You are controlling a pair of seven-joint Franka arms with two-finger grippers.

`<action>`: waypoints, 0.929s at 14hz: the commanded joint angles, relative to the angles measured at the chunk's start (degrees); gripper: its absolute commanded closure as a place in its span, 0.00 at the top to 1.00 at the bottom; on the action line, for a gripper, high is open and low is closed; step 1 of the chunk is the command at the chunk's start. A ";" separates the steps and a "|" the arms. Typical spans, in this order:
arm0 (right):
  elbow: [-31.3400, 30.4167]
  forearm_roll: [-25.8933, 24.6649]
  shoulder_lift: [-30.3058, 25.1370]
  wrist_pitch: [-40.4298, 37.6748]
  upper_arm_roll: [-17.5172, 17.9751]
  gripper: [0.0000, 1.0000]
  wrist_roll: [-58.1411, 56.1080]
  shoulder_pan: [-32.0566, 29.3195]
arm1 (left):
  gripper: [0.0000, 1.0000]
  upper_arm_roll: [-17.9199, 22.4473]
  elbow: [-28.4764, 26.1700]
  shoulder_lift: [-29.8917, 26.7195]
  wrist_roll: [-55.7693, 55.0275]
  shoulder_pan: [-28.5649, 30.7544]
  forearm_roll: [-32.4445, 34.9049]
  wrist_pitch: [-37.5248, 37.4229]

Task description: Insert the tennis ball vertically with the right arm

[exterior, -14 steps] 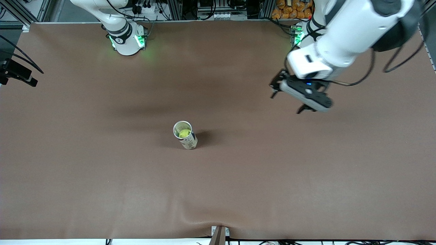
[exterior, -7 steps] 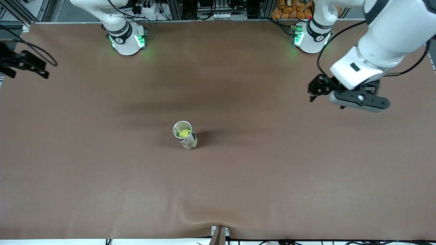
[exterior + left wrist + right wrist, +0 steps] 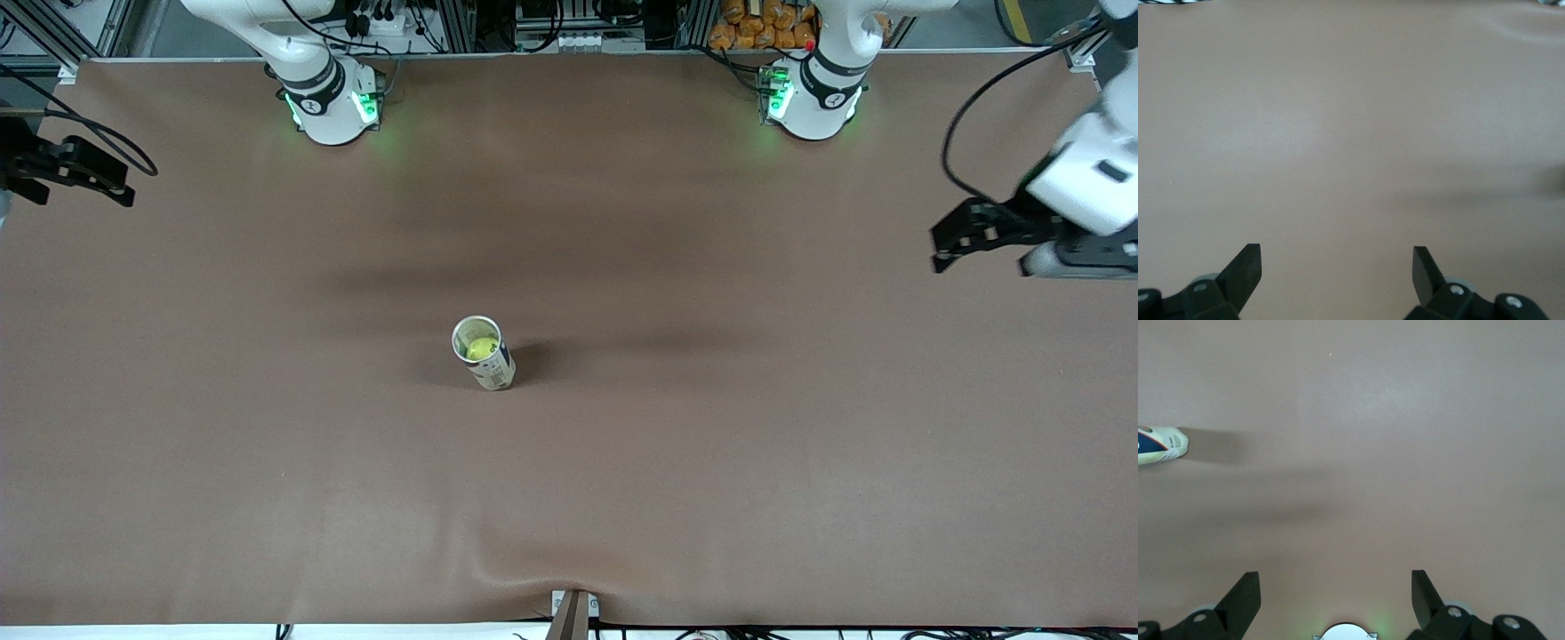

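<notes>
The right gripper (image 3: 1336, 597) hangs with its jaws spread wide and nothing between them, out over the right arm's end of the table (image 3: 267, 462); in the front view it shows only at the frame's edge (image 3: 76, 169). The left gripper (image 3: 1337, 270) is just as wide and just as empty, up over the left arm's end of the table (at the front view's edge too) (image 3: 956, 240).

The can (image 3: 484, 354) stands upright near the middle of the brown table, well apart from both grippers, its open mouth facing up. The tennis ball (image 3: 481, 348) sits inside it, yellow-green and visible through the mouth. The right wrist view catches only the can's bottom end (image 3: 1161, 445), with its shadow lying on the table beside it.
</notes>
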 commanded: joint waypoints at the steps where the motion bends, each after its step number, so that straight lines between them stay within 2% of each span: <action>1: -0.10 0.53 -1.59 0.11 -0.12 1.00 0.02 -2.02 | 1.00 -0.95 0.24 -1.80 -0.58 2.72 1.17 -2.64; 4: -2.10 0.79 -1.85 -0.06 0.05 1.00 0.02 -1.94 | 1.00 -0.33 -0.54 -4.43 -0.05 4.65 1.17 -3.70; 6: -3.87 0.80 -3.00 0.29 0.05 1.00 0.02 -1.67 | 1.00 -0.16 -0.81 -5.31 0.03 5.27 1.00 -7.82; 9: -3.52 0.80 -3.09 0.91 0.05 1.00 0.02 -1.85 | 1.00 0.72 -3.61 -6.98 -0.75 5.01 0.30 -8.27; 13: -3.52 0.88 -3.18 1.61 -0.04 1.00 0.02 -1.93 | 1.00 0.81 -4.24 -6.99 -1.37 4.57 0.21 -8.54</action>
